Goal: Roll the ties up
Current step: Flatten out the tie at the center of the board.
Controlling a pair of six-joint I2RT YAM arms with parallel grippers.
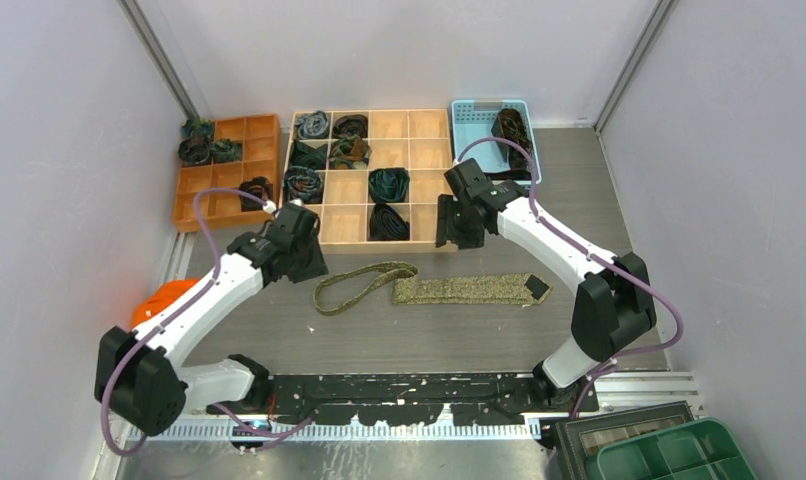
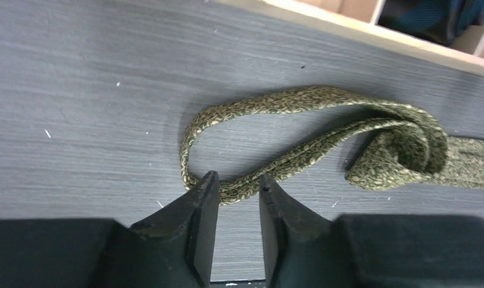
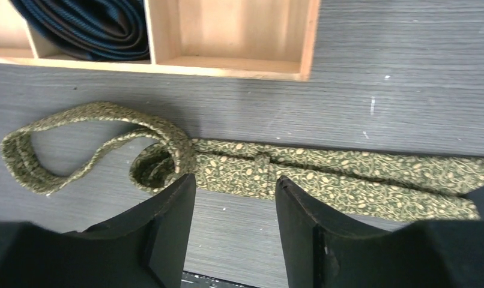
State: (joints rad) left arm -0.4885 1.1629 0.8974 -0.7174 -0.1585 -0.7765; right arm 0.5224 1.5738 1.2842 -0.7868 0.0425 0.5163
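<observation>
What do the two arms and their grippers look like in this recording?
The left arm and right arm have white links between bulky black joint housings. A purple cable loops along each. The left gripper and right gripper carry matte black, wedge-shaped fingers tapering to the tips.

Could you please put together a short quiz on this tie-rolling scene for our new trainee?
1. True or false: the olive-gold tie is already rolled into a coil.
2. Where does it lie? A) on the table in front of the wooden tray; B) inside one of the tray's compartments; C) hanging off the table's edge.
3. What does the right pincer grip?
Key: 1 false, it lies stretched out with its thin end looped; 2 A; 3 nothing, its jaws stand open above the tie.
</observation>
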